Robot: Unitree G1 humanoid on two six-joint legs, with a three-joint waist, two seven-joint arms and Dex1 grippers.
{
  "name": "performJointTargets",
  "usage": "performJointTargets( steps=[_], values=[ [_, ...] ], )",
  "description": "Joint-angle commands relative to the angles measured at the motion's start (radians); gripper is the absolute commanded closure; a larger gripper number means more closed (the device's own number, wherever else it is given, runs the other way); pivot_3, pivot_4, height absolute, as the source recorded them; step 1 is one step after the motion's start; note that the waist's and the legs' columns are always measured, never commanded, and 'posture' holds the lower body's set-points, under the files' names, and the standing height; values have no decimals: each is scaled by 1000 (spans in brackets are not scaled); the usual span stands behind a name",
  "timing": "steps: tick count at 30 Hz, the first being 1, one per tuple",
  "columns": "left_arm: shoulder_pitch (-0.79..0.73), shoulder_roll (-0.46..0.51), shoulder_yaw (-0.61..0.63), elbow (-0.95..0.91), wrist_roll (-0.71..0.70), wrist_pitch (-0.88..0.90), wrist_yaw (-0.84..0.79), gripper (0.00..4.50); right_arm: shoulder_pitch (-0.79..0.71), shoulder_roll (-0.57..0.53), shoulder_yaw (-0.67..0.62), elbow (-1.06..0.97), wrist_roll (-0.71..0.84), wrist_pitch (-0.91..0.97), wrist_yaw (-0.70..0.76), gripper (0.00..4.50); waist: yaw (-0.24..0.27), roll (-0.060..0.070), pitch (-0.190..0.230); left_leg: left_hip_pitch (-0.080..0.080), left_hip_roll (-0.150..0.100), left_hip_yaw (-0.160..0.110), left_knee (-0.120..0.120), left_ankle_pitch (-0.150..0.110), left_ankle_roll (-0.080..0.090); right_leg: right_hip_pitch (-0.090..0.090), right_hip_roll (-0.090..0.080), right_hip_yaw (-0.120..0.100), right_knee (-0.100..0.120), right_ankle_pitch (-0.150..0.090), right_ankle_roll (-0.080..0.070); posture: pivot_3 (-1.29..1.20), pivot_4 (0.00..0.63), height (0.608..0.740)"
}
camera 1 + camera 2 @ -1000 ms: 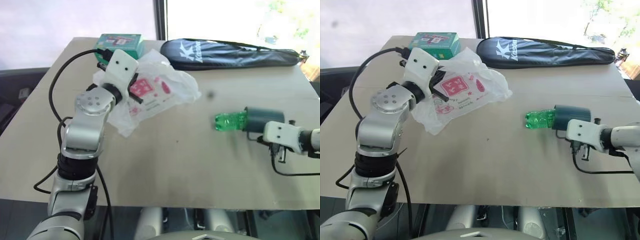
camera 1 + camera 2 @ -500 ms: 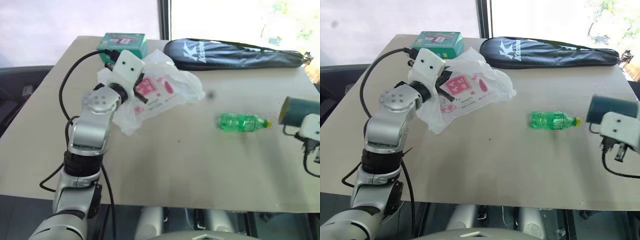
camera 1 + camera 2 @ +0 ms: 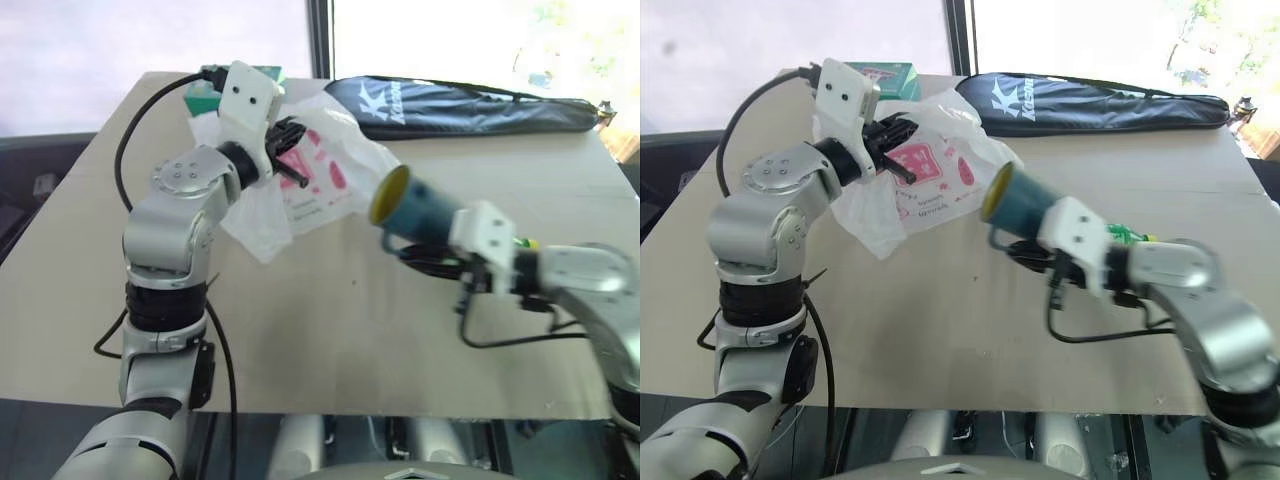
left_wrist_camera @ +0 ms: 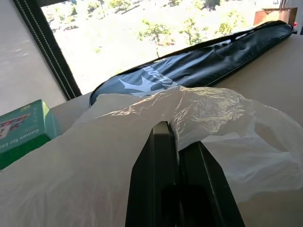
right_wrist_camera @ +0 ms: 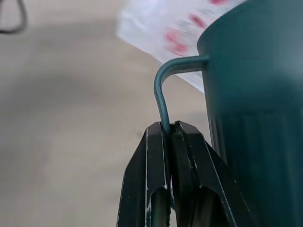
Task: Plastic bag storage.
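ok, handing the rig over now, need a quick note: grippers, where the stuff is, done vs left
Left gripper: shut on the plastic bag, which hangs partly lifted off the table.
Right gripper: shut on the handle of the teal cup, mouth pointing at the bag.
Green bottle lies behind the right arm; green box and racket cover at the far edge.
Done: both things gripped.
Left: put the cup into the bag, probably.

"Kason" on black racket cover (image 3: 1100, 102) (white)
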Motion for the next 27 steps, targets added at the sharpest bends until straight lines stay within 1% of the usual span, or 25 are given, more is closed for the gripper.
performJointTargets(
  steps=[1, 4, 6, 7, 8, 9, 11, 12, 13, 14, 16, 17, 18, 19, 22, 24, 27],
  values=[
    [-3, 17, 26, -92, -75, 46, -35, 4500, -112, 114, 133, 218, -103, -94, -98, 4435, -2, 0, 0, -1, 0, 0, 0, 0, 0, -1, 0, -1, 0, 0, 0, 0, 150, 740],
    [20, 30, 34, -141, -107, 84, -27, 4500, -227, 203, 221, 457, -189, -206, -122, 4435, 1, 0, 0, -3, 0, -2, 1, 0, 0, -2, 1, -2, 0, 0, 0, 0, 150, 740],
    [31, 31, 43, -172, -125, 118, -10, 4500, -335, 334, 240, 681, -215, -309, -165, 4435, 4, 0, 0, -7, 0, -4, 4, 0, 0, -3, 1, -5, 0, 0, 0, 0, 150, 740],
    [41, 32, 42, -189, -131, 131, -3, 4500, -396, 401, 247, 807, -234, -383, -193, 4435, -6, 0, 0, -10, 0, -5, 5, 0, 0, -6, 1, -6, 1, 0, 0, 0, 150, 740],
    [52, 33, 37, -209, -134, 134, 5, 4500, -455, 473, 228, 934, -218, -421, -191, 4435, -15, 0, 1, -9, 0, -4, 5, 0, 0, -5, 1, -5, 1, 0, 0, 0, 150, 740],
    [59, 27, 40, -227, -143, 149, 16, 4500, -522, 528, 210, 1067, -231, -503, -213, 4435, -21, -1, 1, -9, 1, -3, 5, 0, 0, -6, 2, -5, 2, 1, -1, 0, 150, 740],
    [68, 11, 49, -253, -154, 176, 45, 4500, -623, 574, 204, 1267, -286, -636, -262, 3780, -23, 0, 1, -9, 2, -5, 5, 1, -1, -7, 2, -5, 3, 1, -1, 0, 150, 740],
    [72, -1, 62, -261, -160, 195, 63, 4500, -656, 582, 198, 1325, -307, -691, -288, 3465, -19, 0, 1, -10, 1, -6, 4, 1, -1, -6, 2, -6, 2, 1, -1, 0, 150, 740],
    [77, -8, 68, -267, -163, 206, 78, 4500, -672, 578, 198, 1353, -327, -743, -303, 2923, -15, 0, 1, -10, 1, -6, 4, 1, -1, -6, 2, -6, 2, 1, -1, 0, 150, 740],
    [82, -14, 73, -270, -162, 214, 91, 4500, -674, 570, 190, 1351, -334, -779, -305, 2541, -9, 0, 1, -10, 0, -6, 4, 1, -1, -6, 2, -6, 1, 1, -1, 0, 150, 740],
    [86, -26, 79, -272, -164, 223, 113, 4500, -664, 556, 175, 1333, -332, -818, -290, 1520, -2, -1, 1, -11, -1, -6, 4, 0, -1, -6, 0, -6, 0, 1, -1, 0, 150, 740],
    [86, -37, 87, -269, -167, 230, 128, 4500, -645, 545, 164, 1296, -318, -817, -263, 1118, -1, -1, 1, -11, -2, -6, 4, 0, 0, -6, 0, -6, 1, 1, -1, 0, 150, 740],
    [84, -47, 93, -261, -166, 234, 143, 4500, -615, 527, 157, 1240, -297, -811, -221, 485, -1, -1, 1, -11, -2, -6, 4, 0, 0, -6, 0, -6, 1, 1, -1, 0, 150, 740],
    [82, -55, 95, -251, -162, 235, 157, 4500, -580, 499, 152, 1166, -281, -795, -180, 188, 0, -1, 1, -11, -1, -6, 4, 0, 0, -6, 0, -6, 1, 1, -1, 0, 150, 740],
    [68, -86, 101, -176, -139, 219, 202, 4500, -420, 325, 118, 800, -192, -639, -21, 81, 7, 0, 1, -11, -1, -8, 5, 0, -1, -5, 0, -8, 1, 1, -1, 0, 150, 740],
    [64, -85, 88, -145, -131, 195, 207, 4500, -353, 264, 80, 629, -192, -572, -56, 81, 6, 0, 1, -11, -1, -9, 5, 0, -1, -4, 0, -8, 1, 1, -1, 0, 150, 740],
    [50, -89, 70, -73, -107, 143, 221, 4500, -217, 53, -21, 228, -31, -331, 37, 81, 2, 0, 1, -11, 0, -8, 5, 0, 0, -5, 0, -7, 1, 1, -1, 0, 150, 740]
  ],
)
